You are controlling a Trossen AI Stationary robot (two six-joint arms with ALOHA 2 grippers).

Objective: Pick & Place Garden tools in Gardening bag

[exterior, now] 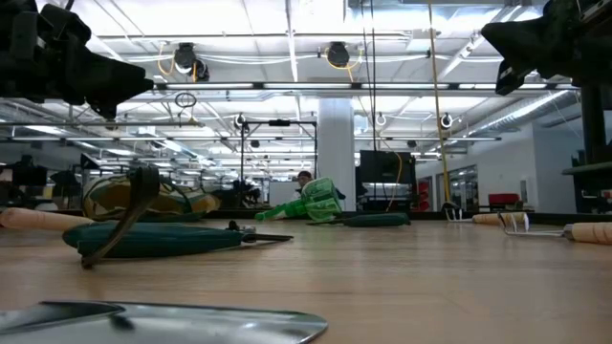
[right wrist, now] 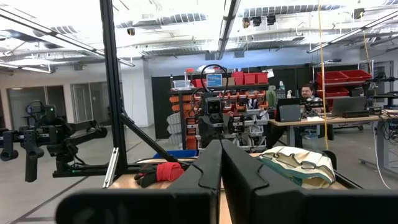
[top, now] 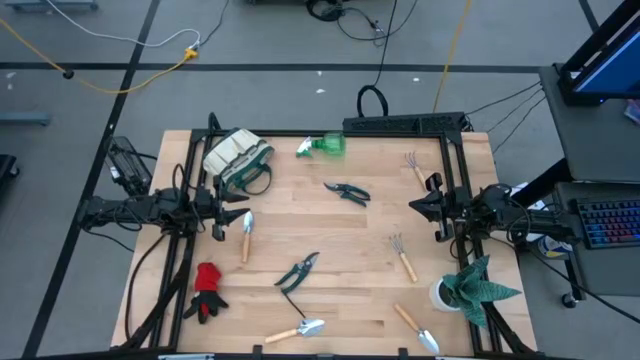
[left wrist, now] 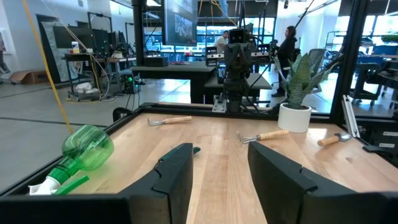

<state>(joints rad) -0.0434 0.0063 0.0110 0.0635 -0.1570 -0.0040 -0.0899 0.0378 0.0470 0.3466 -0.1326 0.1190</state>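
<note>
The cream-and-green gardening bag (top: pixel 238 160) lies at the table's far left. Near it lie a green spray bottle (top: pixel 322 147), green-handled pruning shears (top: pixel 347 192) and a fork-rake (top: pixel 414 168). A second pair of shears (top: pixel 298 271), a second fork-rake (top: pixel 401 256), three trowels (top: pixel 246 235) (top: pixel 300 329) (top: pixel 418 330) and a red glove (top: pixel 207 290) lie nearer. My left gripper (left wrist: pixel 217 180) is open and empty above the table's left side (top: pixel 240 215). My right gripper (right wrist: pixel 221 168) is shut and empty above the right side (top: pixel 415 207).
A spiky green plant in a white pot (top: pixel 468 287) stands at the near right corner. Black frame bars (top: pixel 400 125) run along the table's far, left and right edges. Bare wood (top: pixel 340 235) lies in the middle between the tools.
</note>
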